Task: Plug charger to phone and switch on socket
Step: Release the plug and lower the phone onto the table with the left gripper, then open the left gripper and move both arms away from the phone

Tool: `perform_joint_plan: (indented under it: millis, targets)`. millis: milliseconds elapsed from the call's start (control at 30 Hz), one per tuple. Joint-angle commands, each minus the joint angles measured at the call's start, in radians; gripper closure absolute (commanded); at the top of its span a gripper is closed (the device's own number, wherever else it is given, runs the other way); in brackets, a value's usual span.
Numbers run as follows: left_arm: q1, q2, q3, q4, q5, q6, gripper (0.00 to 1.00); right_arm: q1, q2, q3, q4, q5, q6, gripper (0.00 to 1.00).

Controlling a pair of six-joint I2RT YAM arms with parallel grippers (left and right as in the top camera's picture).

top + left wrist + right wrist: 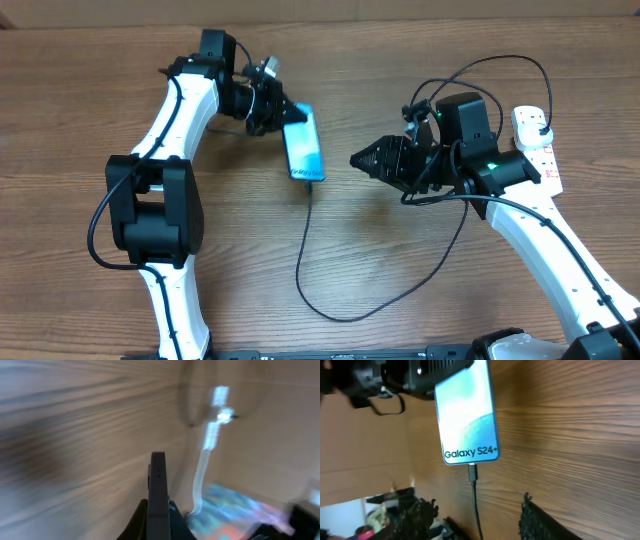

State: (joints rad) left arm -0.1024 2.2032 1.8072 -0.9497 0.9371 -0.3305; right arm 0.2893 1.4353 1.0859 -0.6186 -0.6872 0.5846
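overhead shows the phone [303, 146] held above the table [240, 280], its long axis running roughly 12 to 6 o'clock. its 12 o'clock end is clamped in the left gripper [287, 116], whose jaws are closed on it. in the right wrist view the charger [473, 472] meets the phone's 6 o'clock edge, and the connector tip looks seated just under the "galaxy s24+" text, so the plugging step appears done. the right gripper [357, 158] hangs just at 3 o'clock of the phone with its jaws apart and nothing held. the cable runs outside the gap between the fingers, seemingly touching neither.

what remains turns on the socket [537, 150]. it lies at 3 o'clock of the right gripper, behind its wrist, while the jaws point toward 9 o'clock, away from it. the strip's long axis runs about 12 to 6 o'clock, slightly tilted, and the right arm partly covers it. the right arm is by far the nearer; the left is well apart and occupied with the phone. the next move likely calls for the left arm to lower the phone to the table. the switches are too small to pick out here.
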Motion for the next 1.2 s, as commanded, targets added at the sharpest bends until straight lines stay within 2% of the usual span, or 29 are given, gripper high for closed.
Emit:
perform_joint_plan:
  millis: [0,233,700,833,1000,1167]
  targets:
    - [-0.010,-0.004,0.011,-0.045,-0.185,0.169,0.96,-0.003,-0.011,-0.006,-0.019,0.088,-0.019,0.41]
    - [-0.010,0.021,0.010,-0.075,-0.193,0.274,0.96,-0.003,-0.011,-0.006,-0.037,0.097,-0.045,0.39]
    - [-0.009,0.131,0.010,-0.090,-0.161,0.264,0.96,-0.003,-0.011,-0.006,-0.084,0.133,-0.045,0.35]
    - [-0.009,0.131,0.010,-0.090,-0.187,0.263,0.90,-0.003,-0.011,-0.006,-0.084,0.133,-0.045,0.35]
    - [-0.009,0.131,0.010,-0.098,-0.187,0.255,0.73,-0.003,-0.011,-0.006,-0.085,0.133,-0.044,0.34]
    - [-0.009,0.131,0.010,-0.098,-0.191,0.256,0.71,-0.003,-0.011,-0.006,-0.089,0.133,-0.045,0.34]
